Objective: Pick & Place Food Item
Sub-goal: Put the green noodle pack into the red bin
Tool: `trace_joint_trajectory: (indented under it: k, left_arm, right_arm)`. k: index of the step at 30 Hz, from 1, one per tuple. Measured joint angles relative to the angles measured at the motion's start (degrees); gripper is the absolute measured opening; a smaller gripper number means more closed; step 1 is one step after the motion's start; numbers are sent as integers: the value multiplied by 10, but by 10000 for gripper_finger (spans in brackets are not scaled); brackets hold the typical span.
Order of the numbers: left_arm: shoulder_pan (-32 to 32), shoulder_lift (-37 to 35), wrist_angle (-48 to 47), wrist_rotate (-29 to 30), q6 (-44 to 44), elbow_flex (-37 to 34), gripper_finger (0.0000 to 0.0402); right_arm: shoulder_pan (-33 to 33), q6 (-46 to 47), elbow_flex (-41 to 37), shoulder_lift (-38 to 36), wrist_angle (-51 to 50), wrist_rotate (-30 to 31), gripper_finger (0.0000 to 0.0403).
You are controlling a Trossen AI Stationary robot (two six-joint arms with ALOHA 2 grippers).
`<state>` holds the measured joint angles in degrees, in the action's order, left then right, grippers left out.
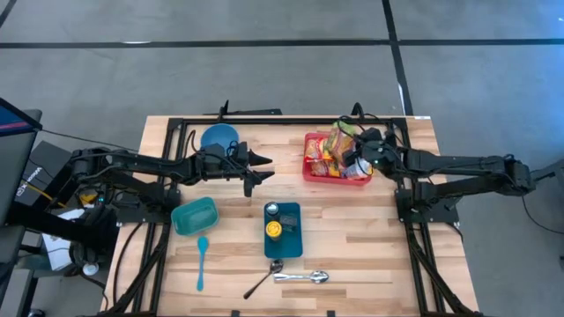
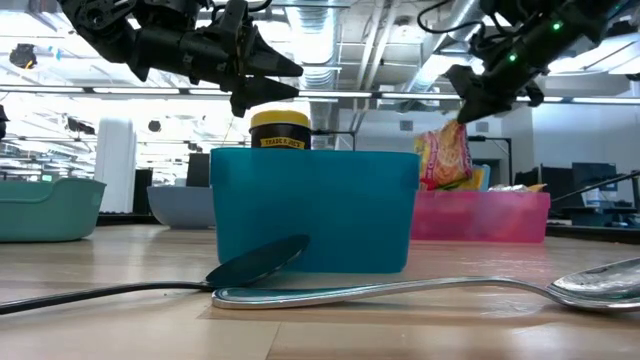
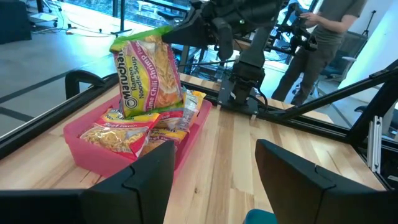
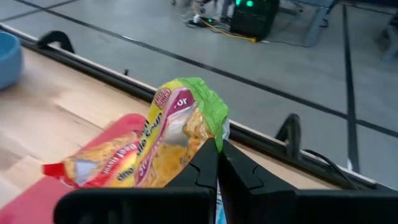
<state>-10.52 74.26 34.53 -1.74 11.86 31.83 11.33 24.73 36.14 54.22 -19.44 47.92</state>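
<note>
Overhead, the right gripper (image 1: pixel 356 164) pinches a noodle packet (image 1: pixel 338 145) over the pink bin (image 1: pixel 310 170) at the desk's (image 1: pixel 370 238) far right. Level, the left gripper (image 2: pixel 268 77) hangs open, empty. Right wrist: jaws shut on the packet's edge.

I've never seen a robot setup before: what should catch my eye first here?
The right pincer, shut on a green-topped yellow ramen noodle packet, holds it up over the pink plastic bin of packets at the table's far right. The left pincer hovers open mid-table, over bare wood to the right of the blue bowl.
</note>
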Motion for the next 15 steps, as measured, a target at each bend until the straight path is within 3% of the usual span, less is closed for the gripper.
trace_joint_trajectory:
  k: [15]
  left_arm:
    - [0, 0, 0, 0, 0, 0, 218]
  right_arm:
    - [-7, 25, 0, 0, -33, 34, 0]
